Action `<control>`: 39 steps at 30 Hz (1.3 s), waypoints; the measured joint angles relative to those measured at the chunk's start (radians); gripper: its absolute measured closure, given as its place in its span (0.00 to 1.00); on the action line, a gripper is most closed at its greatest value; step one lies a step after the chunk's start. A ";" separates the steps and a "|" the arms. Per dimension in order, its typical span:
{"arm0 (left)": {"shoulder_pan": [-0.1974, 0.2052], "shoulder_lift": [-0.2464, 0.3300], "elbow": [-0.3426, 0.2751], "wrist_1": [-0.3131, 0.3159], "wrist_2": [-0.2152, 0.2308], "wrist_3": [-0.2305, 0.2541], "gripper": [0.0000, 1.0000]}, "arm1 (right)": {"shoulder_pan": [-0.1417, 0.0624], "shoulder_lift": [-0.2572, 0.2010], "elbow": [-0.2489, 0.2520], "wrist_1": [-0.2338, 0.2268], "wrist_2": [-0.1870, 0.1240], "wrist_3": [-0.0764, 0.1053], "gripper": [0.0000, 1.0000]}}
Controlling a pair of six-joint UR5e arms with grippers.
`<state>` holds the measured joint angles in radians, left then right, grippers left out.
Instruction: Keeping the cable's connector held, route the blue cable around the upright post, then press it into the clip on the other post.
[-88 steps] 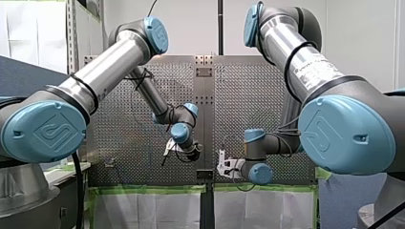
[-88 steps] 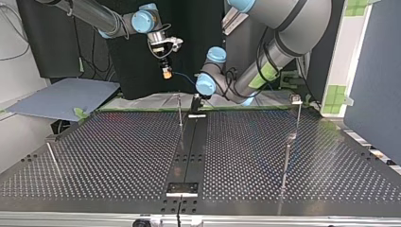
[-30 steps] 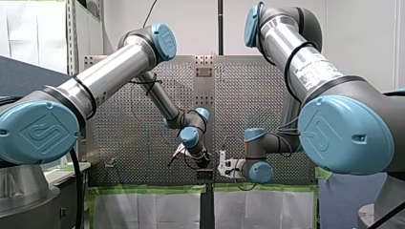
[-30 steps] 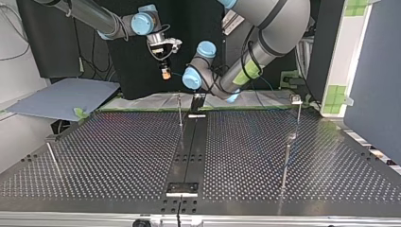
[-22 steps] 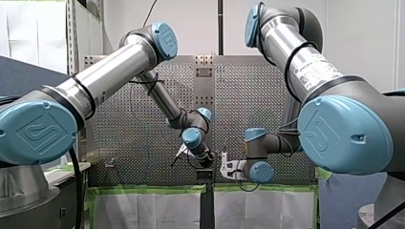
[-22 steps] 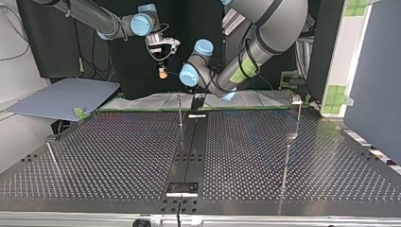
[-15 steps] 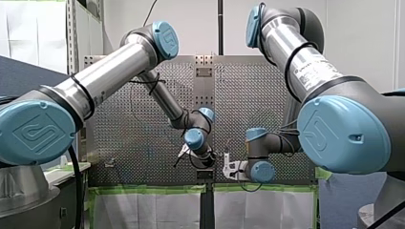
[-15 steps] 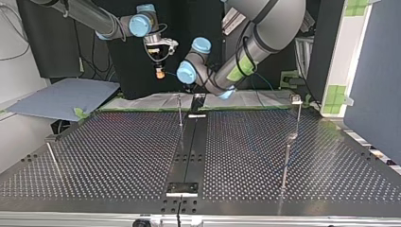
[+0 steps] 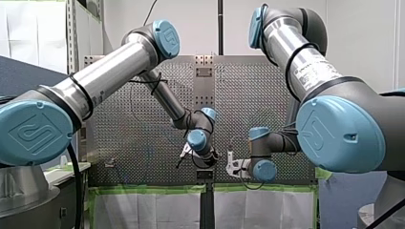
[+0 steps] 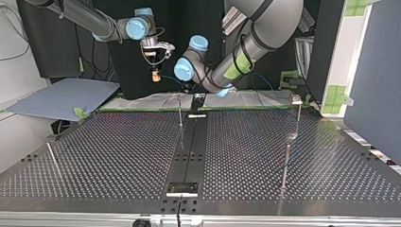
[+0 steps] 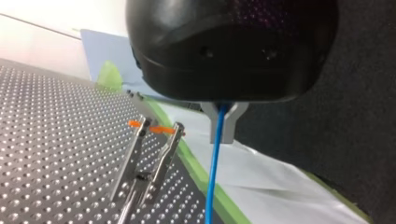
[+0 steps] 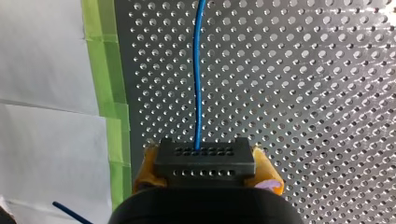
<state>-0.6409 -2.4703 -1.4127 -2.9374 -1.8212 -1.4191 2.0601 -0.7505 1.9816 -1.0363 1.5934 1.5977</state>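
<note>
In the right wrist view my right gripper (image 12: pixel 206 171) has yellow pads and is shut on a black connector (image 12: pixel 204 154). The blue cable (image 12: pixel 198 74) runs straight out of the connector over the perforated table. In the left wrist view the metal fingers of my left gripper (image 11: pixel 223 133) are shut on the blue cable (image 11: pixel 213 186), which hangs down from them. Beside them stands a two-pronged metal clip (image 11: pixel 148 154) with orange tips. In the top view my right gripper (image 10: pixel 153 74) hangs left of my left gripper (image 10: pixel 188 88), above the table's far edge.
A thin upright post (image 10: pixel 179 111) stands by the table's far edge near the middle strip. At the top view's right stand a taller post (image 10: pixel 298 113) and another post (image 10: pixel 285 166). A post stands at the left. Green tape (image 12: pixel 106 84) lines the table's edge.
Both grippers have shifted toward the top view's left, the right one also moving a little toward the table. In the front view both have moved right, still close together.
</note>
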 joint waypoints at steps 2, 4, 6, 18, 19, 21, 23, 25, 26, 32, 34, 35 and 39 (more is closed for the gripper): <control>-0.001 0.000 0.000 0.009 -0.015 -0.001 1.00 | -0.002 0.000 -0.004 0.000 -0.001 0.000 1.00; -0.003 0.000 0.000 0.023 -0.027 -0.005 1.00 | -0.005 0.000 -0.008 -0.001 -0.002 -0.002 1.00; -0.004 0.000 0.000 0.035 -0.033 -0.013 1.00 | -0.006 0.001 -0.012 -0.002 -0.002 -0.005 1.00; -0.003 -0.001 0.000 0.101 -0.039 -0.059 1.00 | -0.021 0.030 -0.056 -0.016 -0.014 -0.023 1.00; -0.002 -0.002 0.000 0.104 -0.038 -0.065 1.00 | -0.022 0.038 -0.060 -0.016 -0.015 -0.023 1.00; -0.001 -0.002 0.000 0.107 -0.038 -0.073 1.00 | -0.024 0.059 -0.065 -0.019 -0.017 -0.022 1.00; -0.001 -0.002 0.000 0.108 -0.037 -0.078 1.00 | -0.027 0.072 -0.072 -0.019 -0.019 -0.023 1.00; 0.001 -0.003 0.000 0.110 -0.036 -0.083 1.00 | -0.030 0.079 -0.085 -0.012 -0.022 -0.024 1.00; 0.002 -0.004 0.000 0.112 -0.036 -0.086 1.00 | -0.031 0.081 -0.092 -0.006 -0.022 -0.025 1.00; 0.007 -0.024 0.000 0.130 -0.026 -0.110 1.00 | -0.036 0.085 -0.127 0.025 -0.024 -0.030 1.00; 0.008 -0.031 0.000 0.144 -0.023 -0.122 1.00 | -0.038 0.085 -0.135 0.026 -0.024 -0.031 1.00; 0.009 -0.033 0.000 0.152 -0.022 -0.127 1.00 | -0.039 0.085 -0.137 0.026 -0.025 -0.031 1.00; 0.015 -0.036 0.000 0.178 -0.016 -0.147 1.00 | -0.043 0.085 -0.149 0.021 -0.036 -0.032 1.00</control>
<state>-0.6257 -2.5064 -1.4125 -2.7590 -1.8375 -1.5658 2.0173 -0.6651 1.8322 -1.0158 1.5572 1.5659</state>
